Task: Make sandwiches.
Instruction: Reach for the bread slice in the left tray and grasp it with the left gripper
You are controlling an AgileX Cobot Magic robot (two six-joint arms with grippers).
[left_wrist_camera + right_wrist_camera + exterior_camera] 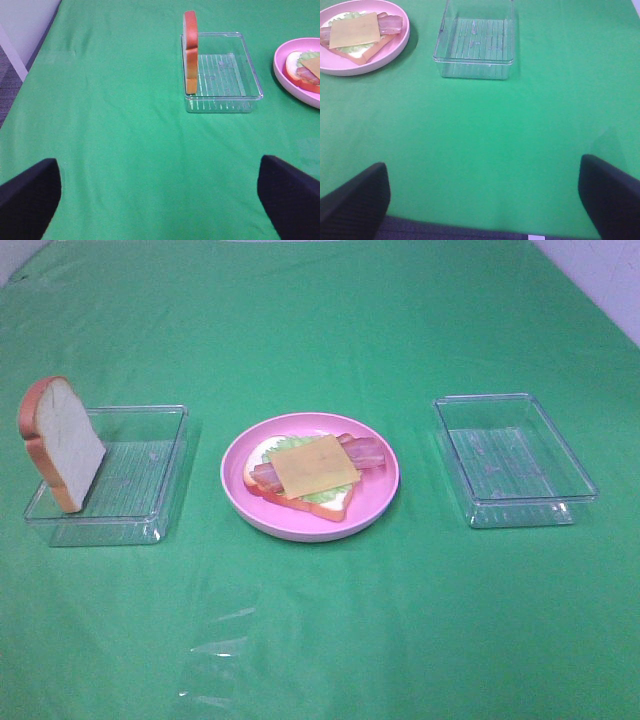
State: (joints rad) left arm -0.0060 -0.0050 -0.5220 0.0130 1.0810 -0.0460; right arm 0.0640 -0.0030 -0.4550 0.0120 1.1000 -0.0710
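Note:
An open sandwich (305, 472) lies on the pink plate (243, 502) in the middle: a bread slice, pale lettuce, bacon strips and a yellow cheese square (312, 465) on top. It shows again in the right wrist view (357, 34) and partly in the left wrist view (306, 74). A second bread slice (60, 443) stands on edge in the left clear tray (150, 470), leaning at its outer side (190, 52). My left gripper (157, 197) and right gripper (482, 197) both hang open over bare cloth, well short of the trays. Neither gripper shows in the high view.
An empty clear tray (513, 458) sits to the right of the plate, also seen by the right wrist camera (475, 45). The green cloth (320, 640) covers the table. A grey floor strip (10, 75) shows past the cloth's left edge.

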